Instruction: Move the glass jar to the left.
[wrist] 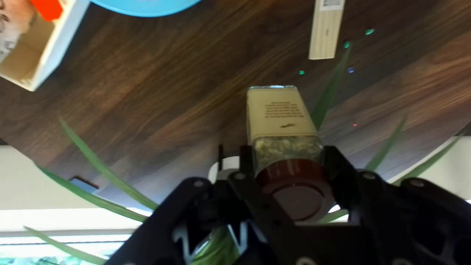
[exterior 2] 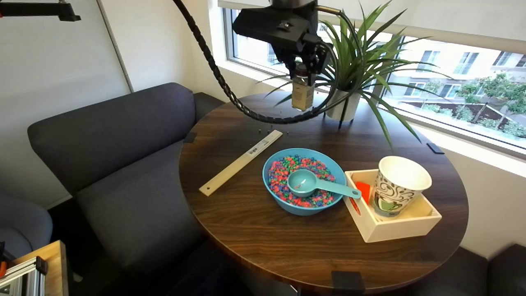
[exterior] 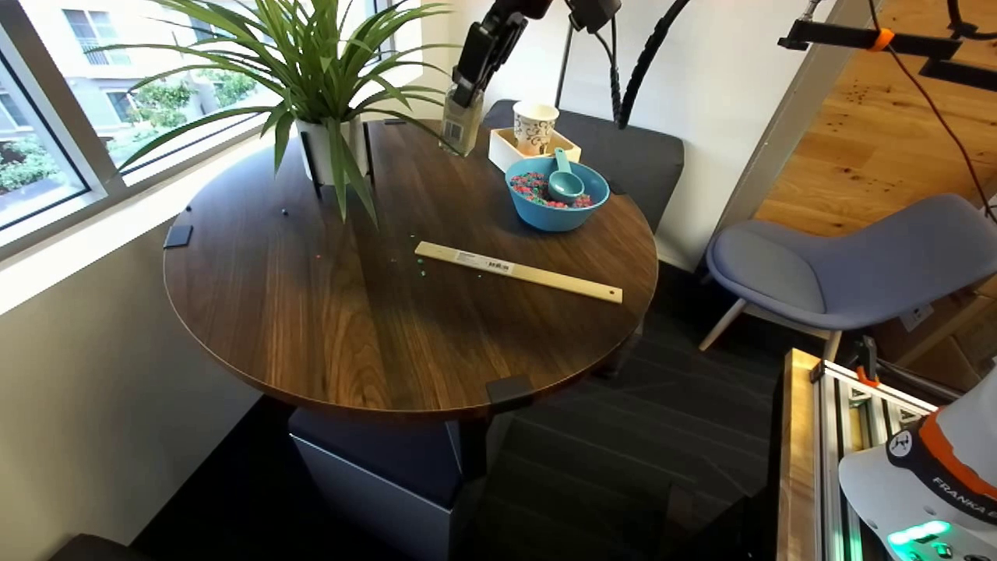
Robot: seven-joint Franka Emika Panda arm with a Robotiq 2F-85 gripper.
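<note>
While near the plant (exterior: pixel 315 82), claw (wrist: pixel 289 157) tight on glass jar (wrist: pixel 281 112), bowl (exterior: pixel 549 219) apart.

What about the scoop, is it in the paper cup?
No, the scoop lies on the colourful bits in the blue bowl.

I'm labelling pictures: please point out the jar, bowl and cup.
Jar (wrist: pixel 289 148), in the wrist view: its clear glass side.
Bowl (exterior: pixel 551 220), in an exterior view: outer wall.
Cup (exterior 2: pixel 393 191), in an exterior view: patterned side.

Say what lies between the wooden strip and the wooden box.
The blue bowl, holding colored pellets and a teal scoop, stands between the strip and the box in both exterior views.
</note>
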